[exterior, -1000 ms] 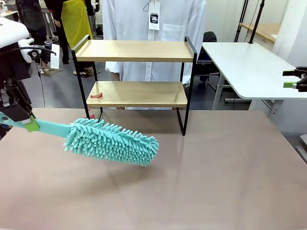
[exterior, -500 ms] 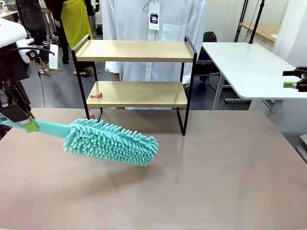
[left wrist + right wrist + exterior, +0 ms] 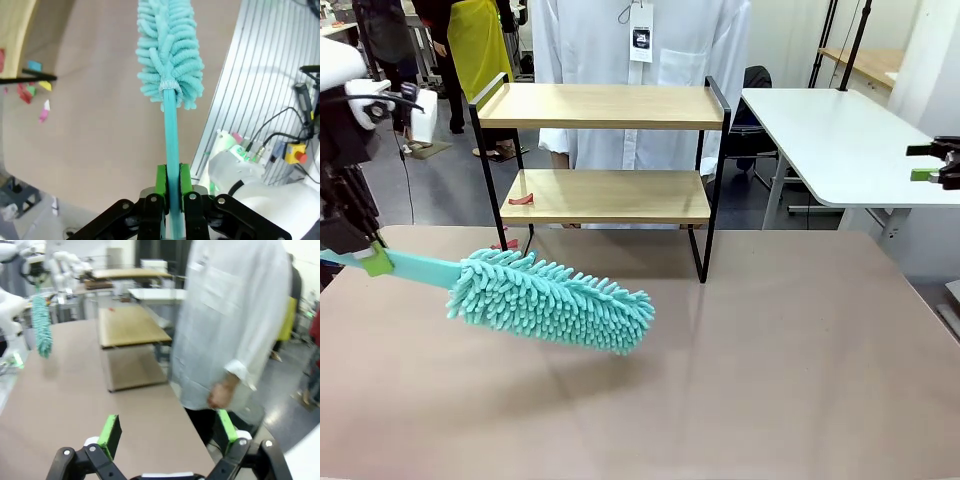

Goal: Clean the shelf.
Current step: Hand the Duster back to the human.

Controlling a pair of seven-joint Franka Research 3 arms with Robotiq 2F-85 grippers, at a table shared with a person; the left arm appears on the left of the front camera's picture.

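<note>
The shelf [image 3: 605, 150] stands at the far middle of the brown table, two light wooden boards in a black frame. A small red scrap [image 3: 521, 199] lies on its lower board. My left gripper [image 3: 370, 262] at the left edge is shut on the handle of a teal fluffy duster [image 3: 555, 300], whose head hangs low over the table in front of the shelf. In the left wrist view the green pads [image 3: 160, 180] clamp the duster's handle [image 3: 172, 125], and a shelf board [image 3: 15, 30] with coloured scraps [image 3: 30, 87] shows at the upper left. My right gripper [image 3: 167, 432] is open and empty, seen at the far right [image 3: 923, 163].
A person in a white coat [image 3: 640, 80] stands right behind the shelf, one hand [image 3: 220, 395] hanging down. A white table [image 3: 840, 140] stands at the back right. The brown table [image 3: 770, 370] has free room in front and to the right.
My left gripper has shifted slightly left, and the duster's head has tipped slightly down. The right gripper has moved slightly.
</note>
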